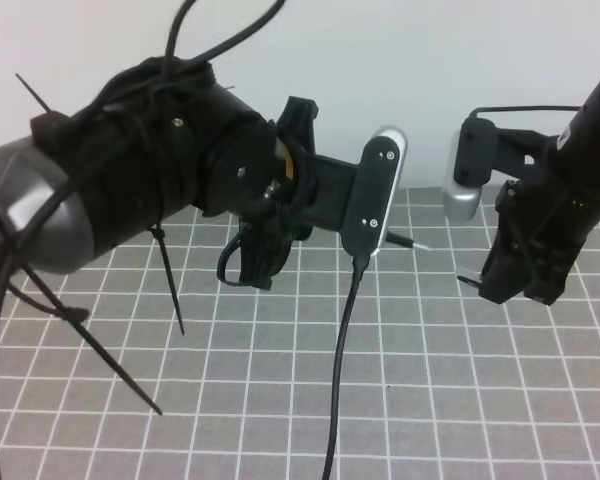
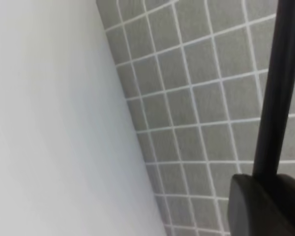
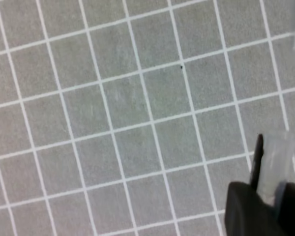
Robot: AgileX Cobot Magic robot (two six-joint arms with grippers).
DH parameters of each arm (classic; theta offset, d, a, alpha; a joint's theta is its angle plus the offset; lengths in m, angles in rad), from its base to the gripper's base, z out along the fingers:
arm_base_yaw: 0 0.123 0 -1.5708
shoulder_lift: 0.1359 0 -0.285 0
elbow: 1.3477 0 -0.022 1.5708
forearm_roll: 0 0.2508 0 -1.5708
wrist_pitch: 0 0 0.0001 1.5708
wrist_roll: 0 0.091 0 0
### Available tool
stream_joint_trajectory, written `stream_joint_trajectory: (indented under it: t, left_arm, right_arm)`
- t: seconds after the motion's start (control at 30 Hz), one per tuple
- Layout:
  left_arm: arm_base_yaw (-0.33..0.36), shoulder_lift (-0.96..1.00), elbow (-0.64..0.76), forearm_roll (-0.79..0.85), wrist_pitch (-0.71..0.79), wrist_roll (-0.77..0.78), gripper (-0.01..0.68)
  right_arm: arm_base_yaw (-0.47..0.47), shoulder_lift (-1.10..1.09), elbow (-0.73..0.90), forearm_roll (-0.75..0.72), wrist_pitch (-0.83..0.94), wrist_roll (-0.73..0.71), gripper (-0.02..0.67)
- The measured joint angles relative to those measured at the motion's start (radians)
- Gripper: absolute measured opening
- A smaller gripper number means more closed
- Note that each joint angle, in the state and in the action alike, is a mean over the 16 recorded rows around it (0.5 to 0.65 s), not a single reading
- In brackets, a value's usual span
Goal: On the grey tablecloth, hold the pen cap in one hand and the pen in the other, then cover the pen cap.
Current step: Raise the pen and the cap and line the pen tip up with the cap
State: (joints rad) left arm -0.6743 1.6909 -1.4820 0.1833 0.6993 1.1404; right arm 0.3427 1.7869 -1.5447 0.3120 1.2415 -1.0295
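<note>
The left pincer (image 1: 380, 238) is clamped on the pen (image 2: 278, 88): in its wrist view the black shaft runs up out of the dark fingers (image 2: 265, 206), and from overhead only the pale tip pokes out past the wrist camera, aimed to the right. The right pincer (image 1: 492, 285) is closed tight on the cap (image 3: 275, 164), a short clear tube with a dark strip down one side, standing up out of the finger (image 3: 258, 211) in its own view (from overhead I can only make out a small nub at that pincer's lower left edge).

Both are held up over the grey cloth (image 1: 280, 400), so the picking up looks done: pen in one, cap in the other. What's left, as I judge it, is the joining. Tip and cap are near but apart, with bare grid between them, and the cap's mouth has to be lined up with the point before it can be pushed on.
</note>
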Motion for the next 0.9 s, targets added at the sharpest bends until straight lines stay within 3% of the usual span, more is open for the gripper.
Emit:
stream_joint_trajectory:
  t: [0.27,0.5,0.67,0.9]
  left_arm:
    - [0.000,-0.012,0.000,-0.059,0.032,0.076,0.043]
    - [0.000,-0.020,0.000,-0.069,0.049,0.086,0.043]
    - [0.000,-0.026,0.000,-0.061,0.054,0.056,0.043]
    - [0.001,-0.032,0.000,-0.071,0.052,0.014,0.043]
  right_arm:
    - [-0.021,0.000,0.000,0.104,0.030,-0.029,-0.004]
    - [-0.051,-0.003,0.000,0.081,0.015,0.009,-0.003]
    - [-0.059,-0.021,0.000,-0.048,-0.110,0.077,-0.001]
    - [-0.021,-0.072,0.000,-0.363,-0.404,0.252,0.002]
